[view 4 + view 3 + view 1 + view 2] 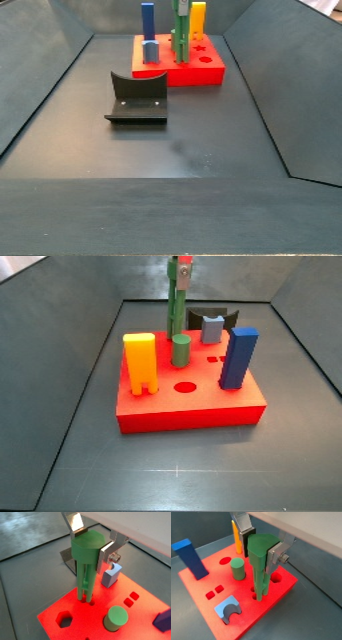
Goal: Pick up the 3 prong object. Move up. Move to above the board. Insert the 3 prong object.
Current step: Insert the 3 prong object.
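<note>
Silver two-finger gripper (261, 543) clamps the head of the tall green 3 prong object (261, 567), whose prongs hover just beside holes of the thick red square board (211, 614); a short green cylinder (237, 568) stands in a neighbouring hole.

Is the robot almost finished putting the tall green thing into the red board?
Nearly. Picking up, lifting and moving over look done: the claw holds the 3 prong object by its head above the board. In both wrist views the prongs' tips are still just beside the board's holes. What's left is lining it up with the holes, pushing it down and letting go.
</note>
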You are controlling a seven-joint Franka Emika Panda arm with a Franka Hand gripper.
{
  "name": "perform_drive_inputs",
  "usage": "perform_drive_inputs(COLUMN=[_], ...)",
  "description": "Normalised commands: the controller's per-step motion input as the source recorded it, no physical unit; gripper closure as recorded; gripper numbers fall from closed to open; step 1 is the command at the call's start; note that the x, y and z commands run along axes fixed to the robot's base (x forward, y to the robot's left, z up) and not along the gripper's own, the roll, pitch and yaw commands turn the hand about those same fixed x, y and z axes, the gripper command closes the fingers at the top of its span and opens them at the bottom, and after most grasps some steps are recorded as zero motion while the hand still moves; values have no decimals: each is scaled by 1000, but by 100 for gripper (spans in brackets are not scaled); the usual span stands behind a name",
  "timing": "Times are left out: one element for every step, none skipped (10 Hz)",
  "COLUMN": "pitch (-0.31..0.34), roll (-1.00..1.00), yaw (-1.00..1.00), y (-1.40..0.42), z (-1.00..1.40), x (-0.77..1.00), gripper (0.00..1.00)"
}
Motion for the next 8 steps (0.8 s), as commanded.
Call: perform_drive_inputs(pitch=[-126, -90, -39, 0, 0, -64, -99, -91], roll=[-141, -161, -109, -71, -79, -226, -284, -220], yaw=[-483, -323, -103, 0, 0, 66, 57, 3], y=[-3, -6, -9, 0, 0, -71, -51, -14], z=[0, 0, 0, 0, 0, 71, 77, 0], x=[-249, -111, 0, 60, 214, 120, 80, 0], gripper=[100, 100, 100, 100, 100, 100, 100, 100])
